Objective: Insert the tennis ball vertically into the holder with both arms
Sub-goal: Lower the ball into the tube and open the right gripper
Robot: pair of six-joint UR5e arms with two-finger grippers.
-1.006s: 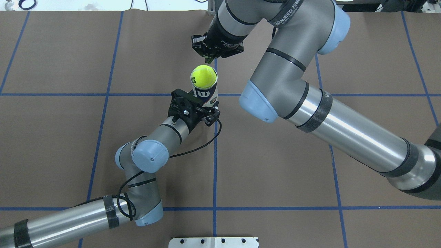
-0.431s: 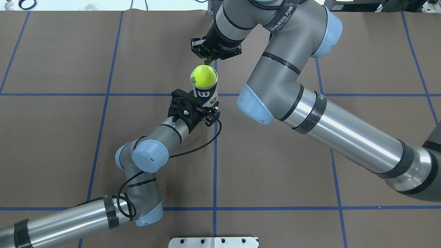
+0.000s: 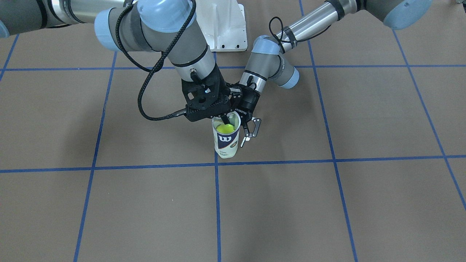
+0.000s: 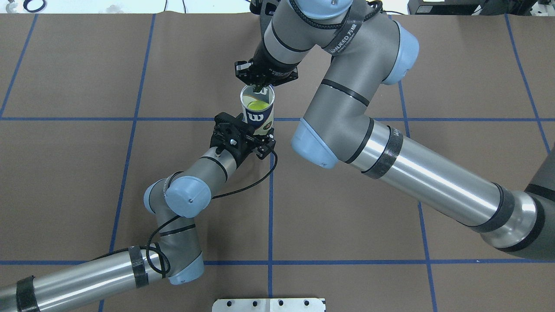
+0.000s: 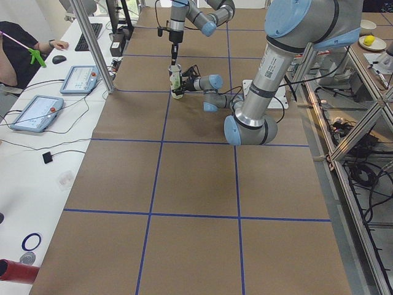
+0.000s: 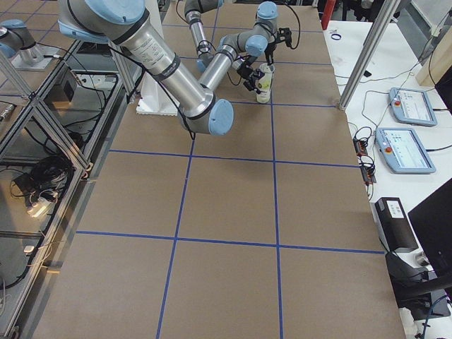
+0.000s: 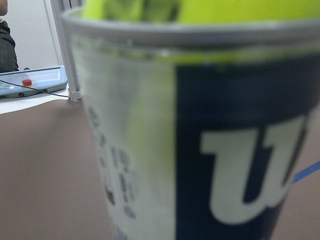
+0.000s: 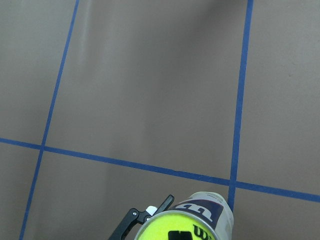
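The holder (image 4: 259, 118), a clear can with a navy "W" label, stands upright on the brown mat; it also shows in the front view (image 3: 226, 140) and fills the left wrist view (image 7: 240, 150). The yellow-green tennis ball (image 4: 256, 105) sits inside it, below the rim (image 3: 225, 128). My left gripper (image 4: 261, 136) is open around the holder's lower part from the side. My right gripper (image 4: 259, 88) hangs straight above the mouth, shut and empty, its tips dipping inside the rim over the ball (image 3: 226, 118).
Blue tape lines cross the mat. The white robot base plate (image 3: 222, 25) lies behind the arms. The right arm's elbow (image 4: 316, 143) hangs just right of the holder. Operator tablets (image 5: 38, 112) lie off the mat.
The right gripper came nearer and lower onto the can's mouth. The ball went from sitting on the rim to down inside the holder. The left arm kept still.
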